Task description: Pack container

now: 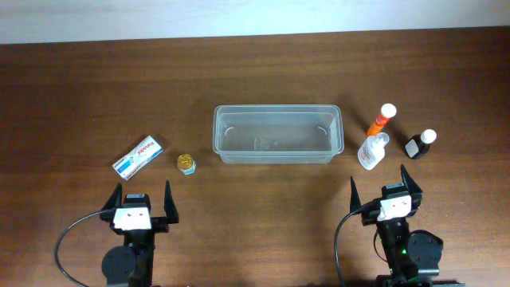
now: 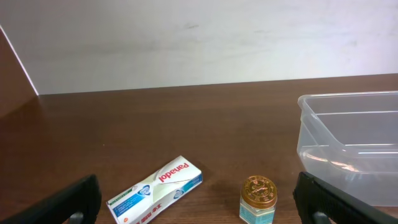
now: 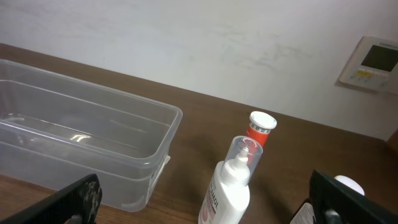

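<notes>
- Overhead: the left gripper (image 1: 143, 190) is sitting at the table's (image 1: 72, 88) near edge with its jaws spread, gripping nothing. The right gripper (image 1: 379, 177) is doing likewise.
- The container (image 1: 276, 108) is lying empty mid-table, at 2 o'clock from the left gripper and 10 o'clock from the right.
- A box (image 1: 139, 157) and a jar (image 1: 186, 164) are resting at the container's 8 o'clock. A white bottle (image 1: 371, 151), an orange tube (image 1: 382, 119) and a dark bottle (image 1: 421, 144) are sitting at its 3 o'clock.
- Left wrist: the fingers (image 2: 74, 202) are standing wide apart, framing box and jar, with the container showing at 3 o'clock.
- Right wrist: the spread fingers (image 3: 74, 199) are framing the white bottle, the tube is standing behind it, and the container is lying at 9 o'clock.
</notes>
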Robot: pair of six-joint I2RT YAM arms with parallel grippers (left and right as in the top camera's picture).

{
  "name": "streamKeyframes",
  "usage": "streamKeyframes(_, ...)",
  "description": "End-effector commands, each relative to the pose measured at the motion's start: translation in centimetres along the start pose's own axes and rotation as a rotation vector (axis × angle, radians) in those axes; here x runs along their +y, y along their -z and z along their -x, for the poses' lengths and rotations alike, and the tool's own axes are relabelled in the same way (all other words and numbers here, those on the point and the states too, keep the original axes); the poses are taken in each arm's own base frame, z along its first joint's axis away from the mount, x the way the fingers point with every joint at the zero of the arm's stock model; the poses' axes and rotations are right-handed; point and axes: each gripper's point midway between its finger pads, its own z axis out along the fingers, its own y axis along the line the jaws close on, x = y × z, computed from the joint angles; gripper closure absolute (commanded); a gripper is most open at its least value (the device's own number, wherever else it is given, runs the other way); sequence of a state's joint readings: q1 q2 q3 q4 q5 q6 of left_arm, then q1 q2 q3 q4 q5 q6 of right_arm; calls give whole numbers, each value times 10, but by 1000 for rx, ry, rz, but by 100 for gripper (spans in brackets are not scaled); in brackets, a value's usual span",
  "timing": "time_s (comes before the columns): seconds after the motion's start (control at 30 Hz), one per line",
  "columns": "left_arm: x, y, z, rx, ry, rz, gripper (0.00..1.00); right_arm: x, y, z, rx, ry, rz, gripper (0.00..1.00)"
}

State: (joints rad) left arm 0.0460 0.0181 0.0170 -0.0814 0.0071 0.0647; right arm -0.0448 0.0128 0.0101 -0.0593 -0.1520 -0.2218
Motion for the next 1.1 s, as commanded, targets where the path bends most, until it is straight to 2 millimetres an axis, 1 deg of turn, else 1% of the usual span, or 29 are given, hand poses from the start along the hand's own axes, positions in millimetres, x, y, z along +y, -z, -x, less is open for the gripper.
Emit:
streamKeyframes(0.0,1,0,-2,-3,-20,7,1,0,0,-2,5,6,1,2)
streamKeyframes(1.0,1,0,0,-7,-20,7,1,0,0,-2,4,6,1,2)
streamKeyframes(1.03,1,0,1,-14,-20,7,1,1,0,-2,4,1,2,1)
streamKeyframes(1.07,1,0,2,-16,-20,7,1,0,0,-2,4,-41,1,2)
